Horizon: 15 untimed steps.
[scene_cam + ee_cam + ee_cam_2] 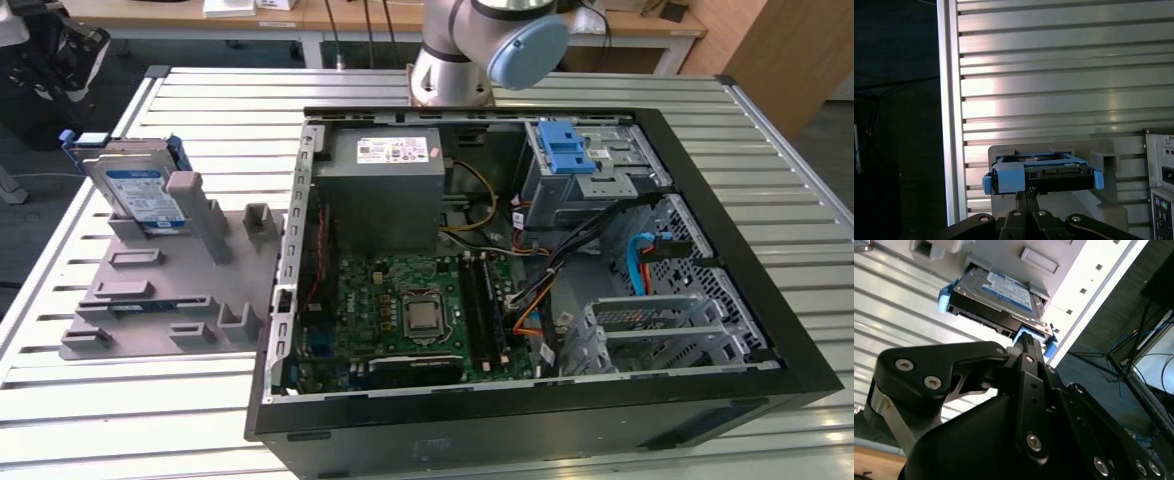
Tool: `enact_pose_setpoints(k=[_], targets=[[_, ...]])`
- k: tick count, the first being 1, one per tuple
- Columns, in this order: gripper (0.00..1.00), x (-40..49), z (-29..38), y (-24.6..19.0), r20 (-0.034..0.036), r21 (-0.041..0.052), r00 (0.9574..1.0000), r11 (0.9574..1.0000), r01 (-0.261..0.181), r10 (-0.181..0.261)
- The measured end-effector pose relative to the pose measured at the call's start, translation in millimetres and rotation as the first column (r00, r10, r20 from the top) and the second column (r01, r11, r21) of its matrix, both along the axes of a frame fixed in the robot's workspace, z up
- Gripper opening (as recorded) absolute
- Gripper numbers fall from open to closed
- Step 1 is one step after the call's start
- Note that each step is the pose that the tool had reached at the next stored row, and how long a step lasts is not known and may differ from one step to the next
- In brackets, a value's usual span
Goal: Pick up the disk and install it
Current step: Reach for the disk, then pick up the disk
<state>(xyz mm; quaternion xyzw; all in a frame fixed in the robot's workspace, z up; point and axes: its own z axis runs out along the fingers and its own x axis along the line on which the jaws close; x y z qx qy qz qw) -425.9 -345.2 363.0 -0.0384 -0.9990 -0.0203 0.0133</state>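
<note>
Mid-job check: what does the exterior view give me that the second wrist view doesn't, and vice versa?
Exterior view: the open computer case, its blue-latched drive bay, and the grey holder at the exterior view's left. Second wrist view: the gripper, right by a blue rail of the disk. Both: the disk seated in the holder, not yet lifted.

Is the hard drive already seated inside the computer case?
No: in the exterior view the hard drive stands upright in the grey fixture on the slatted table, outside the open computer case.
</note>
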Motion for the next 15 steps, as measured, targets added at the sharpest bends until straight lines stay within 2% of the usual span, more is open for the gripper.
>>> enact_pose_setpoints(k=[13,15], targets=[[0.11,-0.3,0.0,0.0,0.0000,0.0000,1.0000,1.0000,-0.001,0.001],[0.11,-0.4,0.0,0.0,-0.0001,0.0000,0.9999,0.9999,-0.012,0.012]])
